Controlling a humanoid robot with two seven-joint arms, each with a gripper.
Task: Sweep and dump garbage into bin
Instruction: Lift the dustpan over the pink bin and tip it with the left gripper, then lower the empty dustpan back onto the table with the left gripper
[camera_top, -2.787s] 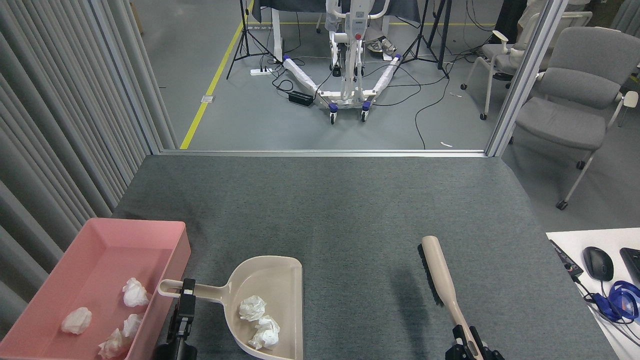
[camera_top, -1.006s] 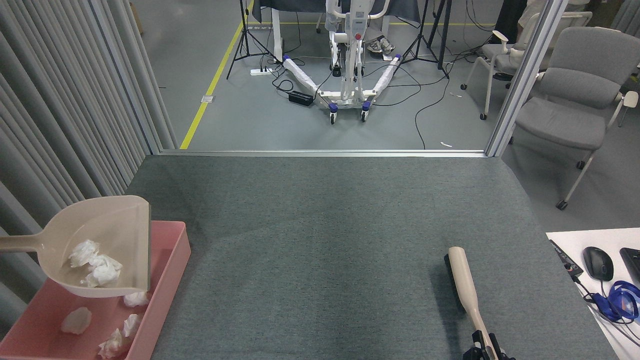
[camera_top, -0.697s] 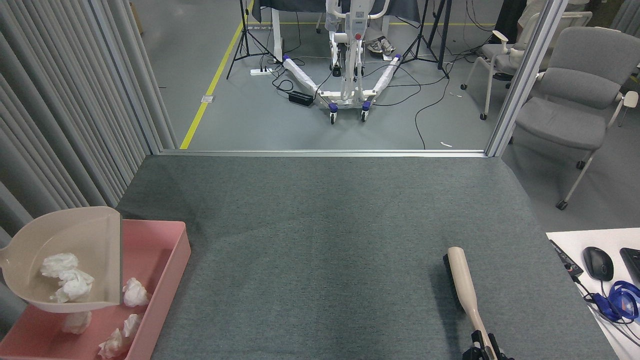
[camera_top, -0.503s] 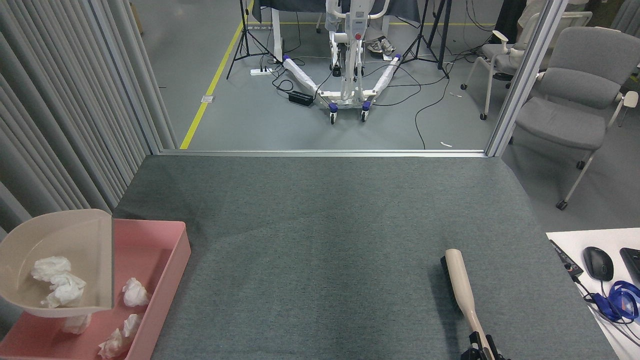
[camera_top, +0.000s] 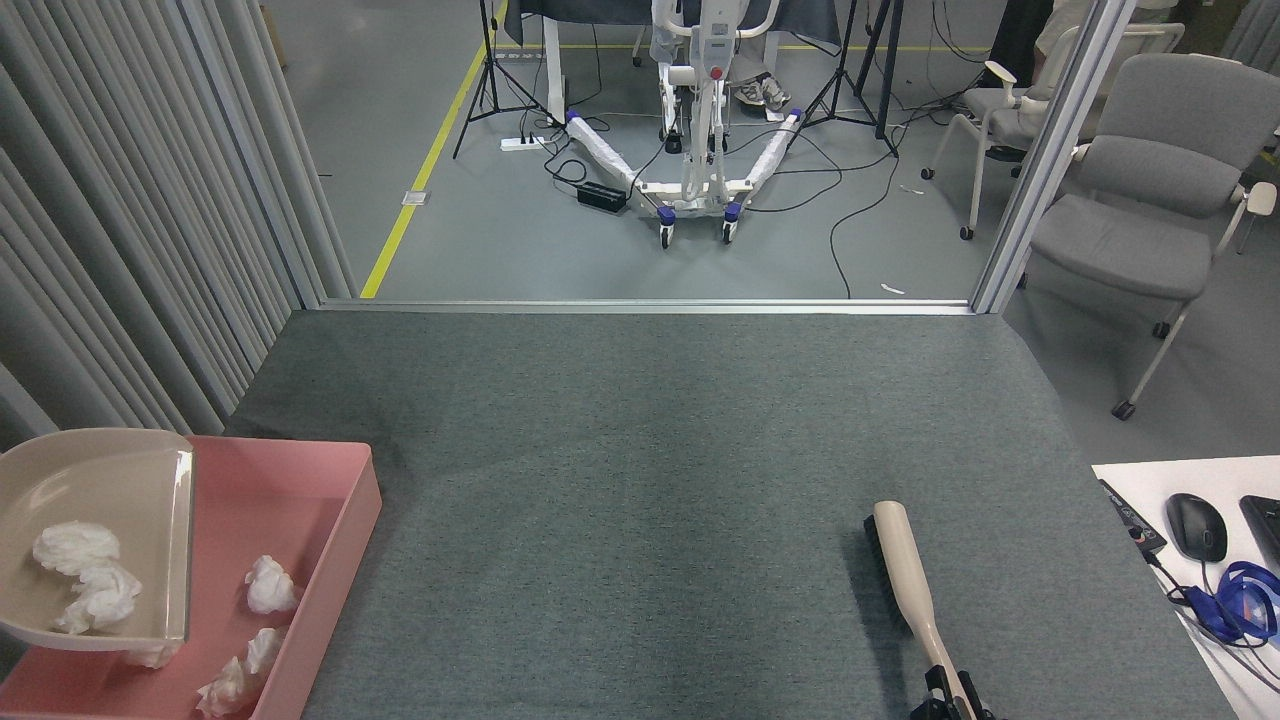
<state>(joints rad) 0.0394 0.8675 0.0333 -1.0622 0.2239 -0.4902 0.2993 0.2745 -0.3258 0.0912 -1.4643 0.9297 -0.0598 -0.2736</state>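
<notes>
Grey carpet (camera_top: 640, 480) covers the table top ahead of me. At its near left corner sits the pink bin (camera_top: 330, 560), holding three paper wads (camera_top: 270, 585) along its right side. Over the bin's left part hangs the beige dustpan (camera_top: 110, 500), its open edge facing right, with two more wads (camera_top: 80, 585) inside; its handle and my left gripper lie beyond the picture's edge. Near right, the brush (camera_top: 900, 570) points away from me, bristles leftward. My right gripper (camera_top: 945, 700) is clamped around the brush handle at the bottom edge.
</notes>
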